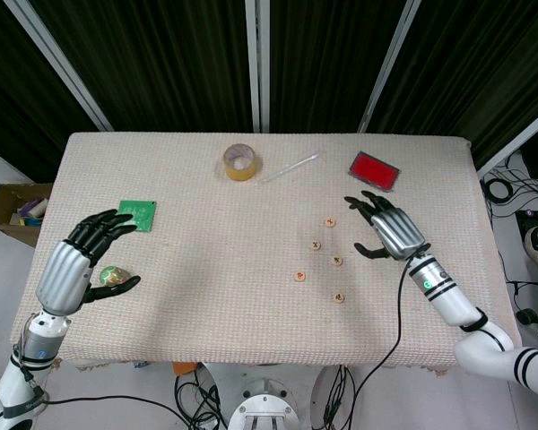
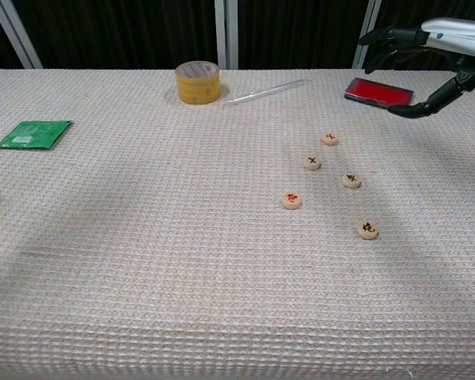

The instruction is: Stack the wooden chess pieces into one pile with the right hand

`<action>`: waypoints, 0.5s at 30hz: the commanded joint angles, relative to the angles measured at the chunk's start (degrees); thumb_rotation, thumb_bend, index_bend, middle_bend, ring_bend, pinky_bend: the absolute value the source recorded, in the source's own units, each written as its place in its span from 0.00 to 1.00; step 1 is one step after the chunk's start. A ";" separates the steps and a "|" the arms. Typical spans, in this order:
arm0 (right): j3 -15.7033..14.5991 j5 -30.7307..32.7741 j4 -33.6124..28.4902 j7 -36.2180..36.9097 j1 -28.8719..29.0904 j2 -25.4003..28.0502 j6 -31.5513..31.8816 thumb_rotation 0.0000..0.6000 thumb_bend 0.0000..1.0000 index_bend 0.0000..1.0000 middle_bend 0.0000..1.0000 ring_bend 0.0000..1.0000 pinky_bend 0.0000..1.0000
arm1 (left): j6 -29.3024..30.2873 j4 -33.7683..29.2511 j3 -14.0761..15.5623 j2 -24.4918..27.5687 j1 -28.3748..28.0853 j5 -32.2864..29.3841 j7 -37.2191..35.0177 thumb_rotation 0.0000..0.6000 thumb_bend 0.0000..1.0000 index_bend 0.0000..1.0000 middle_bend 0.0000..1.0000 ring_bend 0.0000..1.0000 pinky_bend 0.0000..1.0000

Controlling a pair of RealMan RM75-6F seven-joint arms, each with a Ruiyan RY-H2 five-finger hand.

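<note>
Table (image 1: 206, 296) covered in a cream waffle-weave cloth, dark curtains behind. Five wooden chess pieces, round discs lying flat and separate on the right half of the cloth, none stacked: piece with red mark farthest back (image 2: 330, 138); piece with black mark (image 2: 313, 163) just left and nearer; another black-marked piece (image 2: 351, 180) to the right; red-marked piece (image 2: 291, 200) at the left of the group; black-marked piece (image 2: 368, 229) nearest the front edge. Right hand (image 1: 390, 227) raised over the cloth just right of the group, fingers spread and slightly curled, holding nothing, apart from every piece; in the chest view it shows at the upper right corner (image 2: 427, 59), above the red pad. Left hand (image 1: 85, 255) at the left side of the table, fingers apart and extended, thumb beside a small green-and-tan round object (image 1: 114, 276); whether it touches that object cannot be told. Other items: roll of yellowish tape (image 2: 198, 82) at the back centre; clear thin pipette-like stick (image 2: 265, 92) to its right; red ink pad in dark tray (image 2: 378, 92) at back right; green flat packet (image 2: 33, 133) at left.
</note>
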 commanded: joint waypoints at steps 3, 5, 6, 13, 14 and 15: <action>-0.19 0.61 1.41 -0.11 1.24 -1.15 -0.65 1.00 0.25 0.10 0.24 0.02 0.17 | -0.34 -0.10 -0.04 0.31 -0.45 -0.94 -0.11 1.00 0.05 0.24 0.20 0.14 0.21; -0.95 -0.11 0.73 0.16 0.78 -0.83 0.69 1.00 0.25 0.10 0.24 0.02 0.17 | -0.25 0.01 0.10 0.41 -0.45 -1.23 -0.17 1.00 0.05 0.24 0.20 0.14 0.21; -1.40 -0.71 0.16 0.43 0.38 -0.59 1.58 1.00 0.25 0.10 0.24 0.02 0.17 | -0.24 0.05 0.19 0.46 -0.42 -1.36 -0.11 1.00 0.05 0.24 0.20 0.14 0.21; -8.67 -9.18 -4.66 -0.21 -4.03 2.32 9.00 1.00 0.21 0.25 0.28 0.04 0.18 | -2.33 -0.43 1.97 1.61 0.62 -4.07 3.51 1.00 0.05 0.24 0.20 0.14 0.21; -9.78 -10.13 -5.03 -1.00 -4.51 2.48 9.40 1.00 0.20 0.27 0.28 0.04 0.18 | -3.18 -0.93 2.40 2.07 0.82 -4.81 4.60 1.00 0.05 0.24 0.20 0.14 0.21; -11.06 -11.22 -5.39 -2.15 -5.06 2.50 9.84 1.00 0.20 0.28 0.27 0.04 0.18 | -4.18 -1.59 2.94 2.58 1.10 -5.75 6.01 1.00 0.05 0.24 0.20 0.14 0.21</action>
